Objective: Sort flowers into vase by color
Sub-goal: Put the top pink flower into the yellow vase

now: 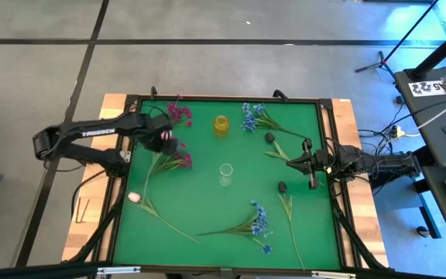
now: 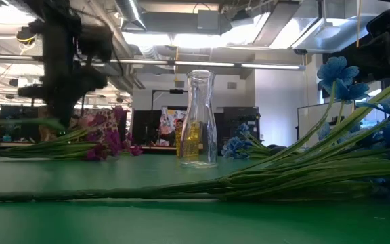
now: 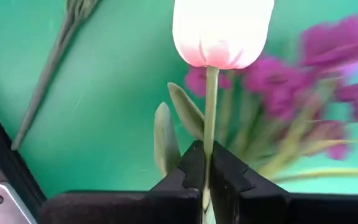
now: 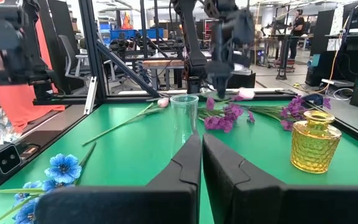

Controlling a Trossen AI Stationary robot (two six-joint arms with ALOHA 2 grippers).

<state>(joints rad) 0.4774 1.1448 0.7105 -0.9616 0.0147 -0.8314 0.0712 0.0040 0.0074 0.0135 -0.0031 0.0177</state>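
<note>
Clearly the left gripper [image 3: 206, 186] is clenched on the thin stem of a pale pink tulip [image 3: 222, 31], whose bud stands well above the fingertips in the left wrist view. From above, that gripper [image 1: 163, 139] sits in the upper left part of the green table [image 1: 207, 201], over a magenta cluster [image 1: 178, 160], with the tulip bud showing pale beside it. The right gripper [image 4: 201, 146] waits at the right edge of the frame, its fingers pressed together on nothing.

The main risk, I judge, is the stem itself: it is slim and gripped high, so the long lower end could swing or the stem could slide through the fingers on the way across. The long leaves could also catch on the magenta blooms just below and drag them along. At the vase mouth, a swaying stem tip could miss the narrow opening or knock the vase over.

Two containers stand near the middle. The clear glass vase [image 1: 225, 173] looks empty in the low view and the right wrist view. The yellow glass vase [image 1: 221, 125], farther toward the top of the frame, also holds no flowers. Blue sprays [image 1: 258, 222], another pink tulip [image 1: 135, 198] and dark buds [image 1: 282, 187] lie loose on the table.
</note>
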